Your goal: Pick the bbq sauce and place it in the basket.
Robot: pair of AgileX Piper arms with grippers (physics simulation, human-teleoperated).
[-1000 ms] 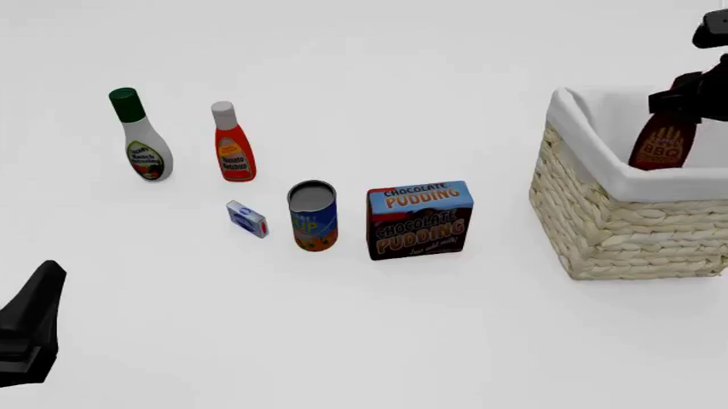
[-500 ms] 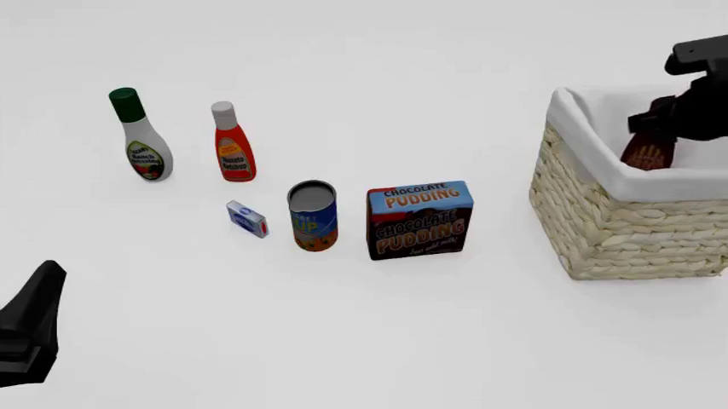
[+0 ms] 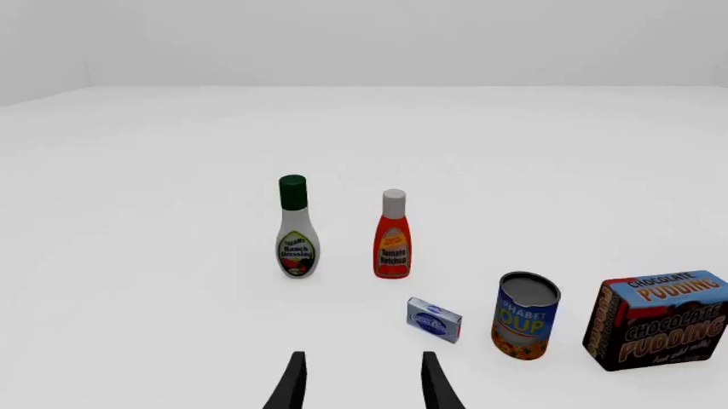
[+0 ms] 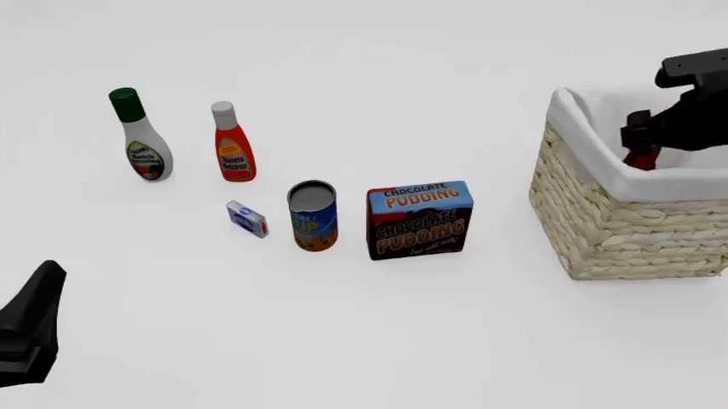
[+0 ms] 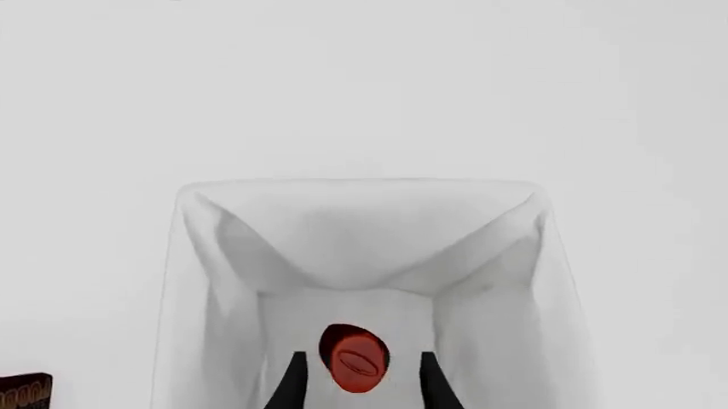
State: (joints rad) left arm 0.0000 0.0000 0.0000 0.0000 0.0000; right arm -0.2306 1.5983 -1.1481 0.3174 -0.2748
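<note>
The bbq sauce is down inside the basket. In the right wrist view I see its red cap from above, against the white liner. In the front view only a red bit of the bbq sauce shows above the liner's rim. My right gripper hangs over the basket's interior. Its fingers stand open on either side of the cap, with a gap on each side. My left gripper is open and holds nothing, low at the near left.
Left of the basket stand a chocolate pudding box, a soup can and a small blue-white box. Farther back left are an orange-red ketchup bottle and a white green-capped dressing bottle.
The right gripper has come down into the basket with the bottle. The bottle's label has sunk behind the liner rim, and the fingers now stand apart from the cap. The left arm has not moved.
</note>
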